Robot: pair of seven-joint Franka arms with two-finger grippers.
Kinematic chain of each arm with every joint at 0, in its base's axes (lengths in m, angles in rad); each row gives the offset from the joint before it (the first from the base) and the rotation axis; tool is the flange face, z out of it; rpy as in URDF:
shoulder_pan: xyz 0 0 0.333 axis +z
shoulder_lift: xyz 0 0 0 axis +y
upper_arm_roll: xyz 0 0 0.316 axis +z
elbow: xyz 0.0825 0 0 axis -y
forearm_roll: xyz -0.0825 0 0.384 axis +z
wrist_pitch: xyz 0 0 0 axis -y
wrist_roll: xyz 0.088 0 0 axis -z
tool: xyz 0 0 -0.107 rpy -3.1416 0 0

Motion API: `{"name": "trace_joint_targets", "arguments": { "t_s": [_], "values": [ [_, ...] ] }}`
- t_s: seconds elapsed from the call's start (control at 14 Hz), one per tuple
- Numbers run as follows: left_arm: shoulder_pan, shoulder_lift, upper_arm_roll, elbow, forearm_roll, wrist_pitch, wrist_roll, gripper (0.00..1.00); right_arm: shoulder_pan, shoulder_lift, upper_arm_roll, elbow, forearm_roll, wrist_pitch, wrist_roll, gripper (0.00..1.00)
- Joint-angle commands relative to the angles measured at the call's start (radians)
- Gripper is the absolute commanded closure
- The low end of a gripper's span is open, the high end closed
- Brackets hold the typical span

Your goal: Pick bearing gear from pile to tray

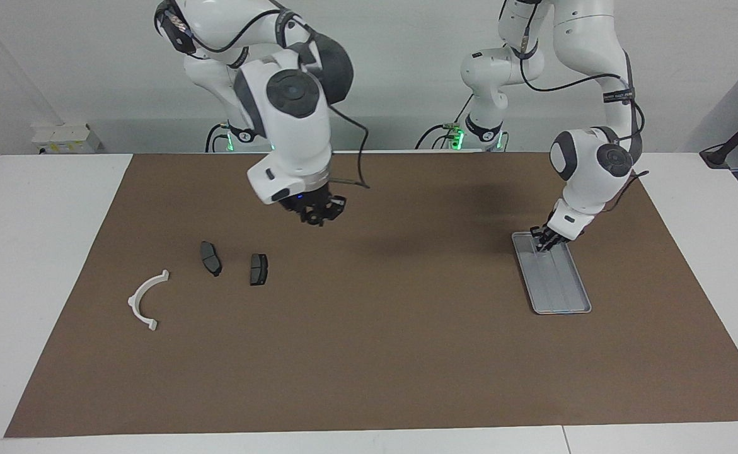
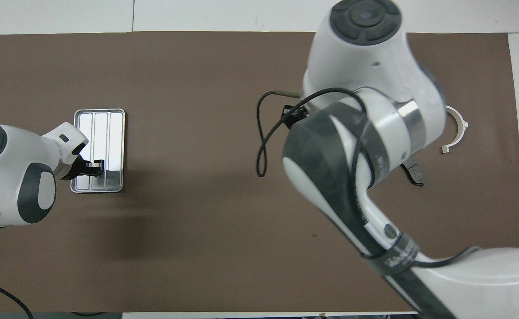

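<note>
Delivery step: left end effector (image 1: pixel 540 243) clenched low over tray (image 1: pixel 561 290); right end effector (image 1: pixel 318 213) raised, grip unclear. Next: release over tray.

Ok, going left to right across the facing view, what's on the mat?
white half-ring bracket → brake pad → second brake pad → right tool, raised above the mat → left tool, down at the tray → tray
</note>
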Motion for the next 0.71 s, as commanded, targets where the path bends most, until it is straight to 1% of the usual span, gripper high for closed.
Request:
{"name": "trace_joint_targets", "arguments": {
  "t_s": [0.0,0.07,0.14,0.21,0.29,0.36,0.43,0.5,0.57,0.64],
  "values": [
    [0.007,-0.018,-0.007,-0.044,0.01,0.049,-0.014,0.73,0.106,0.035,-0.002,-0.007,0.038,0.12,0.259,1.0],
    [0.005,-0.017,-0.007,-0.047,0.01,0.063,-0.02,0.72,0.14,0.059,-0.004,-0.042,0.029,0.195,0.327,1.0],
    [0.005,-0.017,-0.007,-0.047,0.01,0.063,-0.02,0.52,0.145,0.065,-0.004,-0.106,0.025,0.283,0.358,1.0],
    [0.005,-0.017,-0.007,-0.045,0.01,0.063,-0.02,0.26,0.154,0.07,-0.005,-0.154,0.02,0.341,0.369,1.0],
    [0.007,-0.015,-0.007,-0.036,0.01,0.054,-0.02,0.26,0.195,0.122,-0.014,-0.157,-0.013,0.383,0.405,1.0],
    [0.007,-0.013,-0.007,-0.022,0.008,0.048,-0.022,0.26,0.214,0.183,-0.013,-0.154,-0.103,0.441,0.468,1.0],
    [0.002,-0.013,-0.007,-0.004,0.005,0.031,-0.029,0.25,0.218,0.226,-0.011,-0.157,-0.157,0.496,0.511,1.0],
    [-0.004,-0.013,-0.009,0.025,0.005,0.002,-0.048,0.25,0.218,0.252,-0.011,-0.159,-0.17,0.529,0.518,1.0],
    [-0.01,-0.01,-0.012,0.05,0.005,-0.02,-0.081,0.22,0.217,0.263,-0.011,-0.162,-0.17,0.552,0.518,1.0],
    [-0.037,-0.007,-0.012,0.06,0.005,-0.023,-0.121,0.17,0.217,0.269,-0.013,-0.162,-0.175,0.557,0.518,1.0]
  ]
}}
